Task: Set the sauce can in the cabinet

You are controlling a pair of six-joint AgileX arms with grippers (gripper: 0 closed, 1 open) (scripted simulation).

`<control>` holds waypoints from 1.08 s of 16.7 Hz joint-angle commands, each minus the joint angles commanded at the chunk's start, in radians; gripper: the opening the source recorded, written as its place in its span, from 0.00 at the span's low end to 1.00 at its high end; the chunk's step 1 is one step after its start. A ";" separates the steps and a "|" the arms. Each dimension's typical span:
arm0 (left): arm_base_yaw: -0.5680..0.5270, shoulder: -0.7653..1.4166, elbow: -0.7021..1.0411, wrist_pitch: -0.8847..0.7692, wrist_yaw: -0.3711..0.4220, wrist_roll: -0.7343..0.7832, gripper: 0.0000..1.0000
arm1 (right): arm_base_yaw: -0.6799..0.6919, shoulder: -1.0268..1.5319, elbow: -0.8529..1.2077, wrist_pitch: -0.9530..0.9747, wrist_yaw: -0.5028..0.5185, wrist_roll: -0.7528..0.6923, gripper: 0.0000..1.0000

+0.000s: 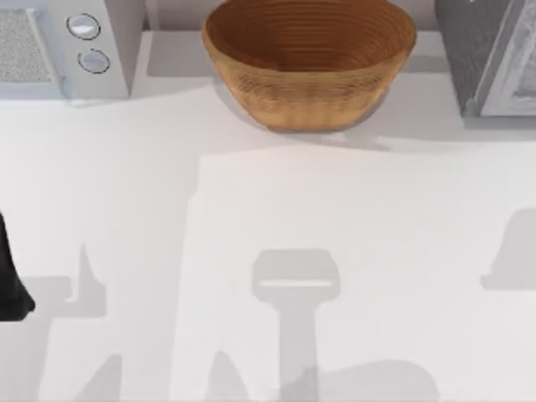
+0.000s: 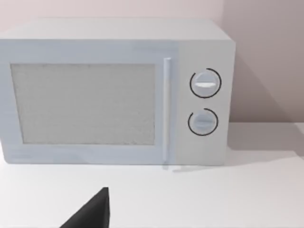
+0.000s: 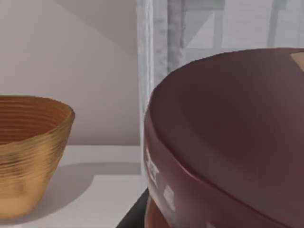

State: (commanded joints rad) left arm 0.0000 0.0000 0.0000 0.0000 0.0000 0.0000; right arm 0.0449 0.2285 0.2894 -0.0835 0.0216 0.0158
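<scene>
The sauce can (image 3: 228, 142) looms very close in the right wrist view, its dark maroon top tilted toward the camera, with a dark fingertip (image 3: 135, 213) of my right gripper at its lower edge; the gripper is shut on it. Right behind the can rises the grey speckled cabinet (image 3: 159, 52) with its white-framed door. From above, the cabinet (image 1: 490, 54) stands at the table's back right corner. My left arm (image 1: 10, 280) is parked at the left edge, one dark fingertip (image 2: 92, 213) showing in the left wrist view.
A woven brown basket (image 1: 308, 63) stands at the back centre, left of the cabinet, and is seen again as the basket (image 3: 28, 152) beside the can. A pale microwave (image 1: 63, 46) with two round knobs fills the back left corner. The white table (image 1: 276, 218) stretches in front.
</scene>
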 joint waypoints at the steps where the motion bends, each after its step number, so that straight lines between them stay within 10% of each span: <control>1: 0.000 0.000 0.000 0.000 0.000 0.000 1.00 | 0.008 0.058 0.077 -0.023 0.009 0.004 0.00; 18: 0.000 0.000 0.000 0.000 0.000 0.000 1.00 | 0.136 1.073 1.506 -0.413 0.174 0.007 0.00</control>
State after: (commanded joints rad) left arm 0.0000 0.0000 0.0000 0.0000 0.0000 0.0000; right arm 0.1811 1.3016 1.7957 -0.4967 0.1959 0.0232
